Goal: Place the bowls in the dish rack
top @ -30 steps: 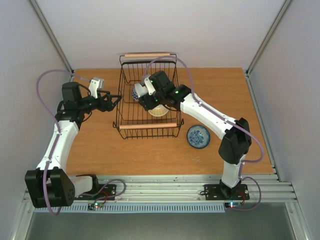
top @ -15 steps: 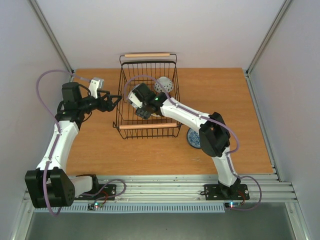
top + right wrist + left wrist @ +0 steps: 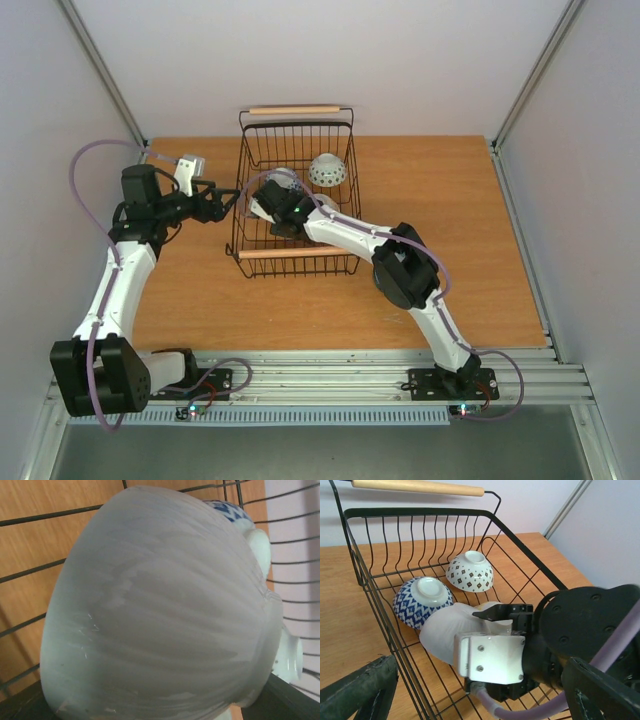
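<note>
- Step in hand: the right claw [image 3: 490, 622] pinches a pale bowl [image 3: 442, 630], tilted low inside the dish rack [image 3: 420, 512], ready to be set down.
- Next move, as judged: lower the pale bowl onto the wire floor, release it, and lift out clear of its neighbours.
- Rack contents: a blue bowl [image 3: 420, 600] touching the pale one, and a diamond-patterned bowl [image 3: 469, 571], both upturned.
- Left claw [image 3: 222, 200]: spread, empty, outside the rack's left wall above the worktop [image 3: 450, 180].

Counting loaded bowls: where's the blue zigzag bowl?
Left wrist view: the blue zigzag bowl lies upside down in the dish rack, by its left wall, beside the diamond-patterned bowl.
</note>
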Motion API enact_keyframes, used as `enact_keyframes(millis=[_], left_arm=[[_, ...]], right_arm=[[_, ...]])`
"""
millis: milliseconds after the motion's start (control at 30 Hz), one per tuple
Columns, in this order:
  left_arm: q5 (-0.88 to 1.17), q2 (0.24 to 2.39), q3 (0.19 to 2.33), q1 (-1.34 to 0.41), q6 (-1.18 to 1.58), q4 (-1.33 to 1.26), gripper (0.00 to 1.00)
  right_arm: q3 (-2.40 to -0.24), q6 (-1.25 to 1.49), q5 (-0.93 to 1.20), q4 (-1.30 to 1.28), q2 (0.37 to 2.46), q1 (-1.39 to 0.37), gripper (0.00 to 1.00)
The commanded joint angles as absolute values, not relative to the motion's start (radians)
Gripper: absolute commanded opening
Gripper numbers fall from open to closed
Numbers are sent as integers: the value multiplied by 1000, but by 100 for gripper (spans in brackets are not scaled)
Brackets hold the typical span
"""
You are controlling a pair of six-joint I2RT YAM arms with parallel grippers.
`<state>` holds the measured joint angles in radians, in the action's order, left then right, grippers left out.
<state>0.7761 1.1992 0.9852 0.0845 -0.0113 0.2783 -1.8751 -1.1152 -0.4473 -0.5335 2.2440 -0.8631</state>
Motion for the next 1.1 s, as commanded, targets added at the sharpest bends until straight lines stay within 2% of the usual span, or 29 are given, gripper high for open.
enact_keyframes(millis=[0, 633, 733, 900, 1067], left_arm=[[807, 1203, 976, 81, -15, 223, 90], [791, 1189, 968, 81, -15, 211, 91], [793, 1190, 968, 81, -15, 210, 91], [792, 1193, 968, 81, -15, 210, 91], [790, 1196, 969, 81, -14, 211, 91]], right_arm=[[-1935, -1229, -569, -401, 2303, -873, 1], [-2081, -1364, -632, -319, 2466, -850, 3], [-2079, -1363, -649, -321, 2471, -850, 17], [-2062, -1330, -626, -363, 2456, -850, 54], [-2064, -1274, -581, -432, 2434, -849, 76]])
